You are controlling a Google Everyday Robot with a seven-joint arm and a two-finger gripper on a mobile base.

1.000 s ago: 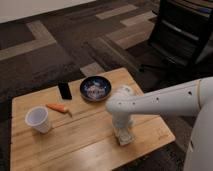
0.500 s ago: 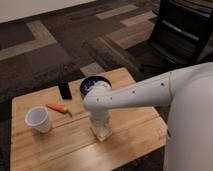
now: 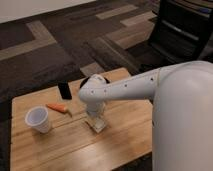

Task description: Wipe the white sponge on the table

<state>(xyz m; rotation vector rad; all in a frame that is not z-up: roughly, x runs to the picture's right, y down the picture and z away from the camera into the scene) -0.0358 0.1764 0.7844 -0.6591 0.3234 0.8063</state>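
1. The tool [image 3: 96, 119] is reaching straight down over the middle of the table [image 3: 125, 145], its jaws drawn in tight on the white sponge [image 3: 98, 125] and holding it above the planks.
2. Over the last second the arm has been sweeping leftward: the sponge was near the table's right front part, then around the centre, and now it is a little left of centre, closer to the carrot [image 3: 58, 107] and the white cup [image 3: 38, 120].
3. That travel, with the sponge staying above the wood, is suggesting that the carry is well under way and not merely starting.
4. The arm's elbow is now covering most of the dark bowl [image 3: 102, 78], with only a sliver of its rim showing at the back.
5. The black phone [image 3: 64, 90] is lying behind the carrot, well clear of the sweep.
6. The sponge is showing as a small pale block under the tool; its long axis seems to be running diagonally, from the far left toward the near right, though the tool is hiding much of it.
7. If the sweep is carrying on leftward, the carrot and cup are standing near its path.
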